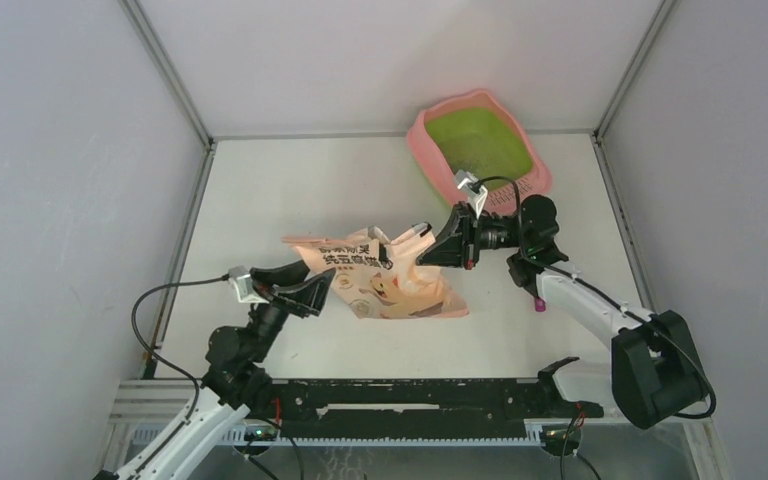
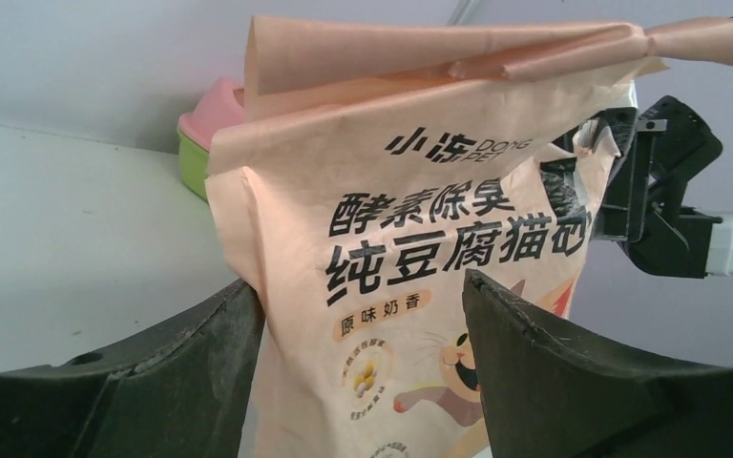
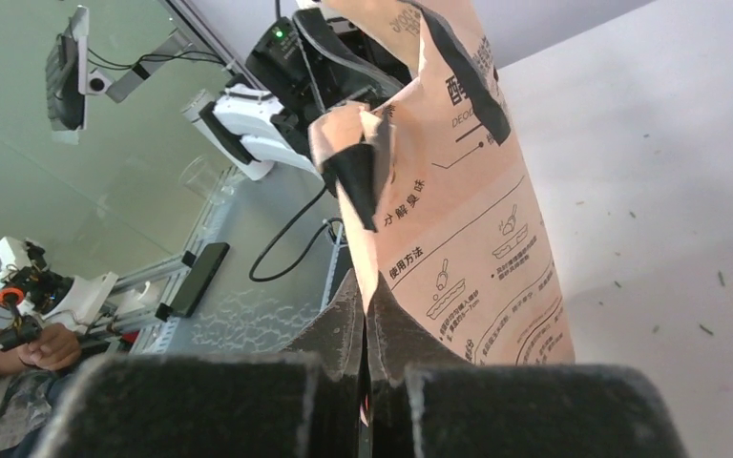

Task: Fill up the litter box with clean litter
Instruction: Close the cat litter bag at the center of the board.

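The right end effector (image 3: 365, 307) is clenched on the upright peach-pink litter bag (image 1: 407, 290); the left end effector (image 2: 361, 286) is released, fingers straddling it.

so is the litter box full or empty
Looks empty: the litter box shows a bare lime-green basin in the top view, nothing visible inside.

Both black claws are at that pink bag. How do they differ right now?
The black two-finger left gripper stands open, a finger on each side of the peach-pink printed bag; the black two-finger right gripper is shut, pinching its edge. The left gripper faces the bag's front with the big lettering; the right gripper faces the panel with small diagrams. Both are at the same bag.
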